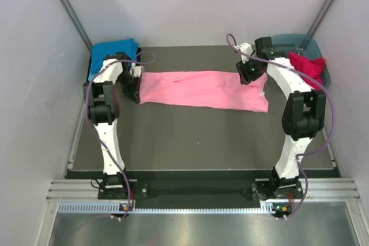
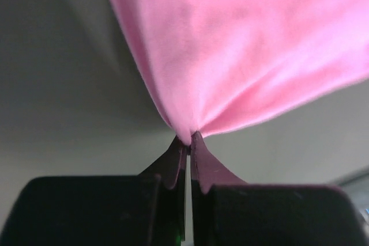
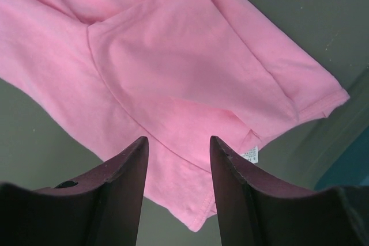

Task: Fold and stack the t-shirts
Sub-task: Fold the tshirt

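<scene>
Back-left corner: blue t-shirt [image 1: 113,50] lies folded, prob. the start of the stack, so 1 looks done. Just beside it the left tool [image 2: 189,142] is shut tight on the left end of the pink t-shirt [image 1: 202,89], cloth pinched betw. the tips & fanning out from them. Pink t-shirt lies as a long band across the back-middle of the table [image 1: 196,148], sides apparently folded in lengthwise, so approx. half folded. Cross-fold & stacking are left. Right tool [image 3: 177,142] hangs over the shirt's right end, jaws apart, nothing in them. Far right: red t-shirt [image 1: 307,64] sits crumpled in the tub [image 1: 288,40], not yet folded. Other shirts not visible, so most of the job looks ahead.
</scene>
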Controlling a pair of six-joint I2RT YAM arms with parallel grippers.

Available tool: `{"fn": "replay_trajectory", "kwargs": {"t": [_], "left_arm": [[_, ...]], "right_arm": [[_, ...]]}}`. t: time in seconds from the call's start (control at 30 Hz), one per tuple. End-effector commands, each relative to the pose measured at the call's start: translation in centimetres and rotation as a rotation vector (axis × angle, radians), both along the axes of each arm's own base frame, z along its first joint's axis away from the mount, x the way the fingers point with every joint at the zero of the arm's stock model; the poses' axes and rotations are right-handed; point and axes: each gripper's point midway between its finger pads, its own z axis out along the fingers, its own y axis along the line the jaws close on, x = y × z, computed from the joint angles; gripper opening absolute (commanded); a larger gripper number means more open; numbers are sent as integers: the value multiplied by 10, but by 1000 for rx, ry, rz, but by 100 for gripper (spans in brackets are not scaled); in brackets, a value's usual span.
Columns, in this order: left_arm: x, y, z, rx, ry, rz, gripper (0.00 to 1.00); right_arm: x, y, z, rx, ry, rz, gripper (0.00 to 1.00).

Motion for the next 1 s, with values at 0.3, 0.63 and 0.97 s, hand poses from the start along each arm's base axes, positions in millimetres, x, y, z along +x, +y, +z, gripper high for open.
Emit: {"fn": "replay_trajectory", "kwargs": {"t": [0.3,0.63,0.97], "left_arm": [[-179,-25,60,-151,210,-97,0],[-211,-9,77,-47,217,-177,0],[-214,-14,73,-48,230,-178,0]], "right_arm": [[67,-50,2,-108,-122,-156,47],[75,-75,-41,-140,-36,-180,48],[71,-53,-18,23,-76,-119,47]]}}
